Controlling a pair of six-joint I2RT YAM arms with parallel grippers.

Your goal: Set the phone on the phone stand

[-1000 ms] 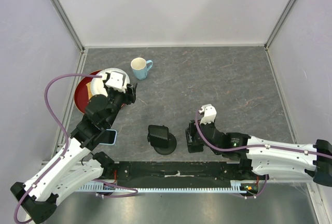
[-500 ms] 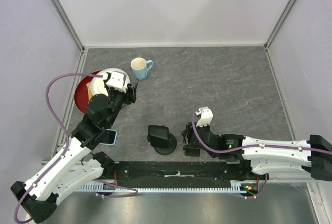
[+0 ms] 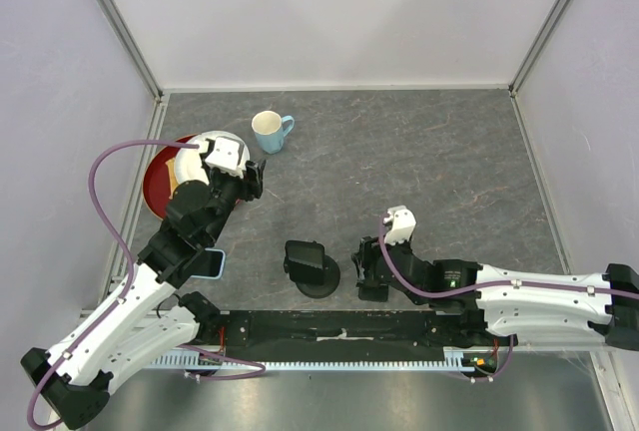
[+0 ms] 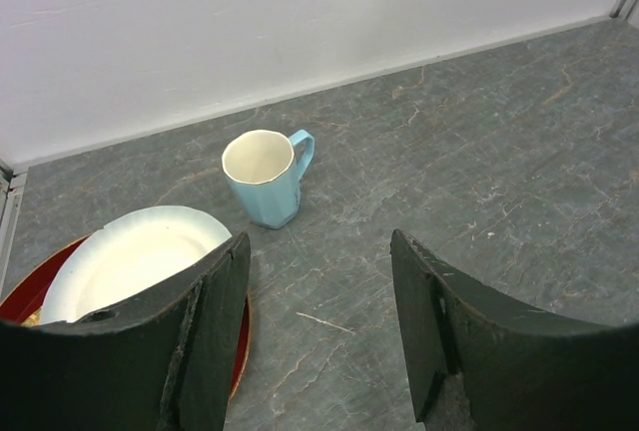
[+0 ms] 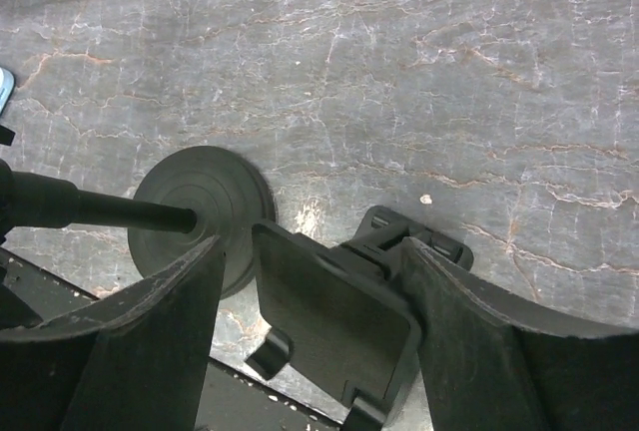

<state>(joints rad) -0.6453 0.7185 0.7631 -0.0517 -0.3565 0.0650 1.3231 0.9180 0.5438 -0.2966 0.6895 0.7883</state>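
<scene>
The phone is a light blue slab flat on the table, mostly hidden under my left arm; its corner shows at the left edge of the right wrist view. A black folding phone stand lies between the fingers of my right gripper, which is open and low over it. My left gripper is open and empty, held above the table between the plates and the mug.
A black stand with a round base and a rod sits left of the folding stand. A light blue mug stands at the back left. A white plate lies on a red plate. A black rail runs along the near edge.
My right gripper shifted slightly left toward the round-based stand, then back right, staying open over the folding stand. The left arm has not moved.
</scene>
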